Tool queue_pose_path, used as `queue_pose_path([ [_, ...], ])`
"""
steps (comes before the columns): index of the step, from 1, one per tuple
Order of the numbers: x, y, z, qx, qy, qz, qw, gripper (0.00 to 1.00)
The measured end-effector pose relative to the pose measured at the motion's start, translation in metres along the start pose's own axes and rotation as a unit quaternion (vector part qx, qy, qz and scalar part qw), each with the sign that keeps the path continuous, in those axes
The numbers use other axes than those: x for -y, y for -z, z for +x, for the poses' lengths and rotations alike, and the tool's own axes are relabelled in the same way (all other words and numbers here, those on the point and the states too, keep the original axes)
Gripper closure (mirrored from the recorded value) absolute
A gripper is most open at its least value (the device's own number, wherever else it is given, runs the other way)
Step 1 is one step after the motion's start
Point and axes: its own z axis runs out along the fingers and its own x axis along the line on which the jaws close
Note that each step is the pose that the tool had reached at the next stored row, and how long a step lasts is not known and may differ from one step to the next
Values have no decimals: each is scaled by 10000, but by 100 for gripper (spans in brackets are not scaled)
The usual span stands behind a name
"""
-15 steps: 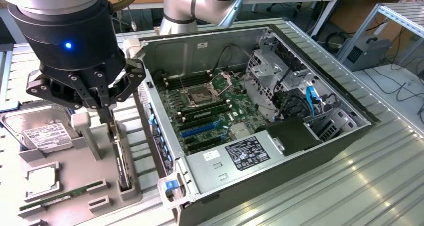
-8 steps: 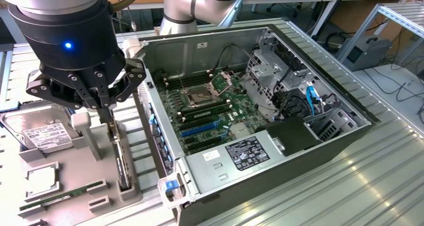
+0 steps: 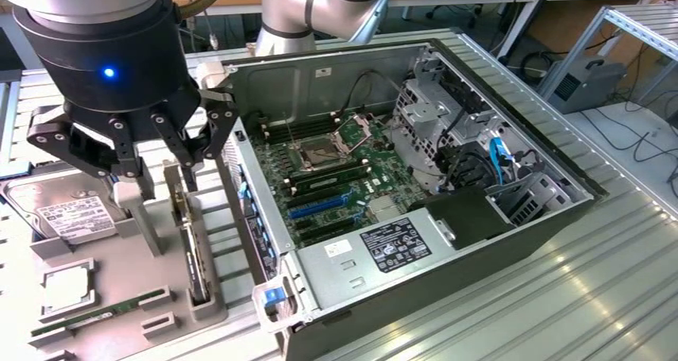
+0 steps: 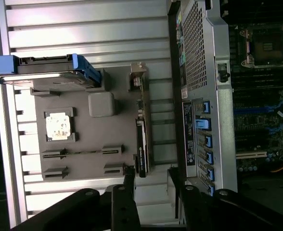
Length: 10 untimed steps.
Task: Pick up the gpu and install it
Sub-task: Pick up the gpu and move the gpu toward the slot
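The gpu [image 3: 192, 250] is a thin dark card standing on its edge in a slot of the grey holder tray [image 3: 119, 270], to the exterior view's left of the open computer case [image 3: 350, 286]. My gripper [image 3: 159, 174] hangs just above the card's far end, fingers apart with nothing between them. In the wrist view the gpu [image 4: 141, 147] lies ahead of the gripper [image 4: 151, 179], roughly in line with the gap between the two dark fingers [image 4: 129, 180]. The motherboard's blue expansion slots [image 3: 323, 205] lie bare inside the case.
On the grey tray [image 4: 98, 137] sit a hard drive [image 3: 67, 213] with blue rails [image 4: 43, 65], a processor [image 4: 59, 126] and a green memory stick [image 3: 94, 316]. The case's tall side wall [image 3: 254, 218] stands close beside the card. Slatted metal table [image 3: 593, 274] all around.
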Motion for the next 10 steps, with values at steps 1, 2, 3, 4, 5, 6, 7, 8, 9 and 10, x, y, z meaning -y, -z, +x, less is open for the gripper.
queue_pose_path([
  [1, 0, 0, 0, 0, 0, 0, 10000, 58],
  [2, 0, 0, 0, 0, 0, 0, 10000, 58],
  [3, 0, -4, 0, 0, 0, 0, 10000, 58],
  [4, 1, -23, 1, 0, 0, 0, 10000, 58],
  [5, 1, -52, 1, 0, 0, 0, 10000, 58],
  [6, 2, -73, 2, 0, 0, 1, 10000, 58],
  [7, 2, -93, 3, 0, 0, 0, 10000, 58],
  [8, 3, -115, 3, 0, 0, 1, 10000, 58],
  [9, 3, -132, 4, 0, 0, 1, 10000, 58],
  [10, 4, -153, 4, 0, 0, 0, 10000, 58],
])
